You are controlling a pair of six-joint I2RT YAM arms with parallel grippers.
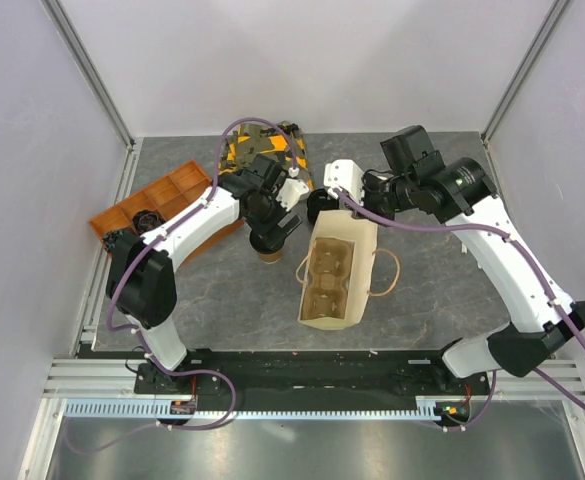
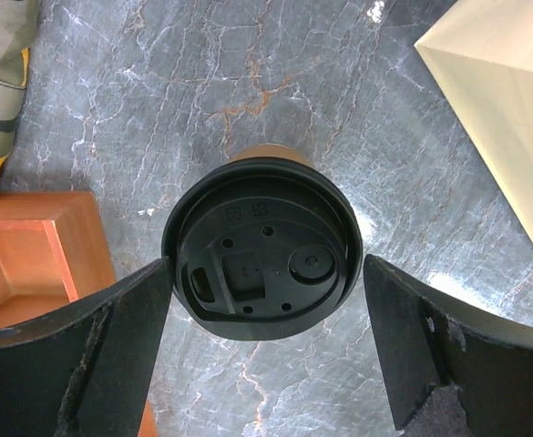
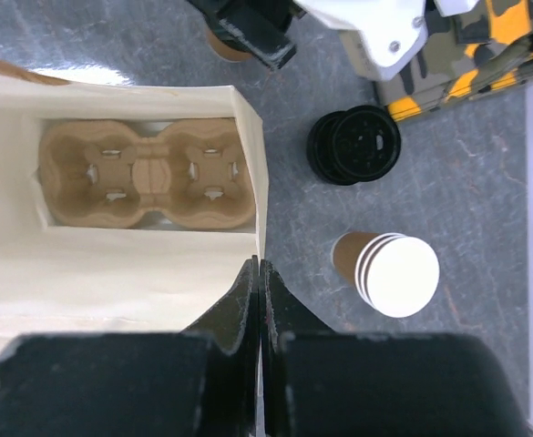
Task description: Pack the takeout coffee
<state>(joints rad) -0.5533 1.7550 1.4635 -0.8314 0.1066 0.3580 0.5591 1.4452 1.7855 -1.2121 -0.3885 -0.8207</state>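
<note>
Our left gripper (image 2: 266,273) spread around takeout coffee (image 2: 261,264), ungrasped; right gripper (image 3: 261,273) pinches paper bag (image 3: 111,264) wall; carrier (image 3: 148,173) empty.

Matt plastic lid (image 2: 261,264), paper cup (image 2: 266,153), paper bag (image 3: 111,273)

The coffee (image 2: 261,264) is lidded black over brown; the table (image 2: 248,73) is marbled grey, white-veined; the bag (image 2: 503,100) at two o'clock is coloured cream.
</note>
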